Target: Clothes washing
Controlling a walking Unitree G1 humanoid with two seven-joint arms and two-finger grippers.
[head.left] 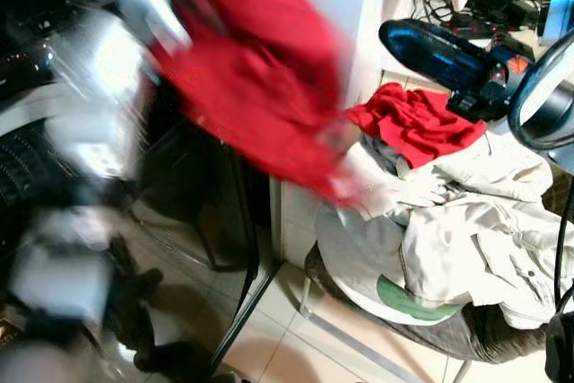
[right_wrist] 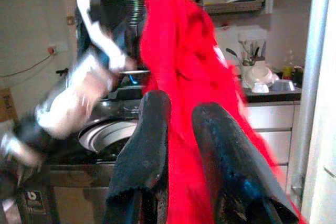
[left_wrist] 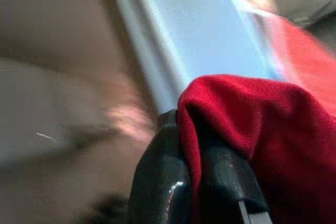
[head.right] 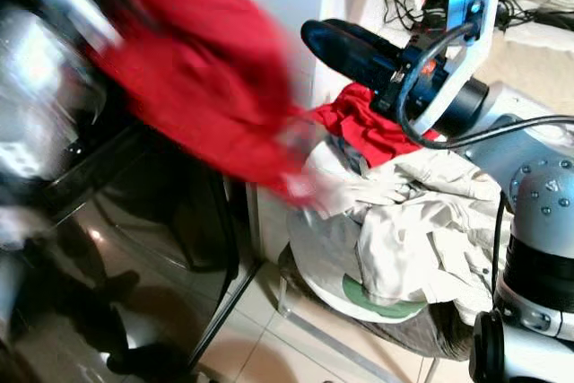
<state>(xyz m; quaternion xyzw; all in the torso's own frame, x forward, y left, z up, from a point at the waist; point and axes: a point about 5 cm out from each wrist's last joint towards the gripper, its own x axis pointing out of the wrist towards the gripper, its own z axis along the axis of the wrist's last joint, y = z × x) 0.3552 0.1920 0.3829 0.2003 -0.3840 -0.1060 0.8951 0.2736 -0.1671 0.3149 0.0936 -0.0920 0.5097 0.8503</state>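
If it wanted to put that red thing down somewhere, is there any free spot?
Bare tiled floor lies between the dark washer front and the chair's legs. The chair itself is crowded, heaped with beige clothes and a second red garment. The left gripper grips the lifted red garment.

- Red garment (head.left: pixel 260 87): soft knitted cloth, matt, with a fine ribbed weave where it is pinched between the left gripper's (left_wrist: pixel 202 182) jaws.
- Left gripper fingers (left_wrist: pixel 157 182): smooth black plastic, glossy, catching small highlights.
- Right gripper (right_wrist: pixel 181 135) fingers (right_wrist: pixel 144 150): black, duller and slightly textured, with the red cloth hanging beyond the jaws.
- Second red cloth (head.left: pixel 413 118): matt, crumpled, on the pile below the right gripper.
- Beige clothes (head.left: pixel 475 221): woven cloth, matt, creased.
- Washer front (head.left: pixel 193 213): dark and glossy, mirror-like.
- Floor tiles (head.left: pixel 296 347): pale, smooth, faint sheen.
- Right arm (head.right: pixel 538 195): brushed silver metal, satin finish.
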